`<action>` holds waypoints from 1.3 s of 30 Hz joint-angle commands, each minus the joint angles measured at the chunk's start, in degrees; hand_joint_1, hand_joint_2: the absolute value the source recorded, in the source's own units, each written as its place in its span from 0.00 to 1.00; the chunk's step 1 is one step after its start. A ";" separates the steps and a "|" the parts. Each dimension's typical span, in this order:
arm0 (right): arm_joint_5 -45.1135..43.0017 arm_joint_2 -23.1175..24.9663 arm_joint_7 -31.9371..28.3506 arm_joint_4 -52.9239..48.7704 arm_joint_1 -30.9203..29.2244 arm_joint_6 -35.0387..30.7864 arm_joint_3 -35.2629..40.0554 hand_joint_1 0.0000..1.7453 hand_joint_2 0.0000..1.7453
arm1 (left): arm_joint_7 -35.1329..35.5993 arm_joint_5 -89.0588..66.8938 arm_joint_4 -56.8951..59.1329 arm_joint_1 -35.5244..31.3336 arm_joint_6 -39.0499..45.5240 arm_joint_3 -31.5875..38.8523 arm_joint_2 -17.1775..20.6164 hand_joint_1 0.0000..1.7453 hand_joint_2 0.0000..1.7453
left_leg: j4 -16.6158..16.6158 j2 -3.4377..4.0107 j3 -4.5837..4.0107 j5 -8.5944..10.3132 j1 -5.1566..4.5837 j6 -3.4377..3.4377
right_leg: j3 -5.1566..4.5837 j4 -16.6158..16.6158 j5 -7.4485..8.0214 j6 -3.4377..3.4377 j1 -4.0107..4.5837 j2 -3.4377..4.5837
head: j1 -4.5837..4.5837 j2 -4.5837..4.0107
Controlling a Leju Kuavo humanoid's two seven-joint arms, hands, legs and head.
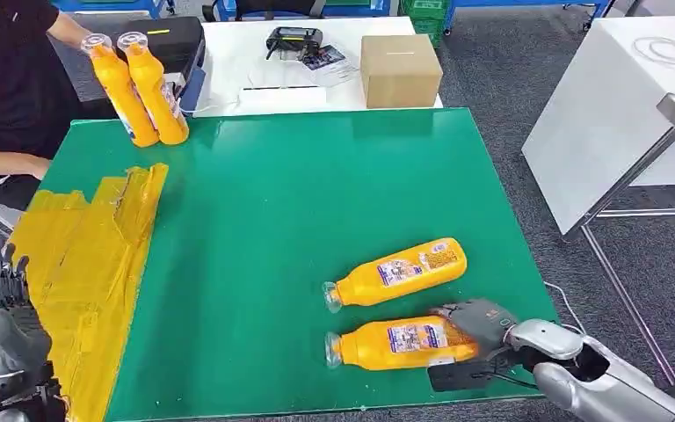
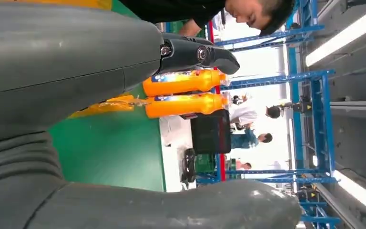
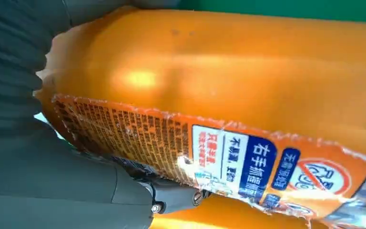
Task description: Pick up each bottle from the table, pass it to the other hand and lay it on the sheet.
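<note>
Your right hand (image 1: 479, 321) grips the near bottle (image 1: 402, 344) lying on the green table (image 1: 316, 193); its fingertips hide behind the bottle. The right wrist view shows its label. Left hand (image 1: 9, 330) hangs spread, holding nothing, over the yellow sheet (image 1: 88, 255).

Your head cam sits high, looking forward and down over the green worktop (image 1: 316, 220). Left wrist cam is turned sideways, close behind the left robot hand (image 2: 190, 52), looking across the worktop at the two standing bottles (image 2: 183, 93) that the head view shows at far left. Right wrist cam is pressed up against the near bottle (image 3: 219, 95), the one nearest you in the head view.
</note>
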 commanded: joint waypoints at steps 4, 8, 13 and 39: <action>-10.63 20.70 -8.28 12.99 4.26 -8.11 -11.05 1.00 1.00 | 6.34 9.21 5.78 -1.94 -5.71 -3.23 1.60 0.00 0.00 | -0.19 0.18 0.24 0.07 0.17 -0.04 | 0.23 -0.24 0.14 -0.11 0.18 0.14 | 0.02 0.00; -12.48 28.07 -10.82 11.66 4.94 -11.83 -16.18 1.00 1.00 | 7.94 11.05 4.51 -0.77 -6.44 -5.60 1.11 0.00 0.00 | -0.23 0.43 0.13 0.15 0.24 -0.09 | 0.04 -0.22 0.23 -0.20 0.27 0.38 | 0.04 0.00; -14.99 35.82 -15.96 7.30 6.13 -14.65 -22.26 1.00 1.00 | 10.18 12.28 1.69 1.26 -6.40 -9.55 -0.54 0.00 1.00 | -0.05 0.23 -0.03 0.02 0.18 -0.06 | -0.07 0.03 0.03 -0.08 0.19 0.27 | -0.02 0.00; -28.38 55.29 -21.26 25.88 -7.48 -10.52 -22.14 1.00 1.00 | 14.30 25.93 3.28 -0.47 -9.82 -31.77 -1.89 0.00 1.00 | 0.00 0.31 -0.43 0.04 0.12 -0.05 | -0.46 0.10 0.08 -0.09 0.12 0.38 | 0.00 0.00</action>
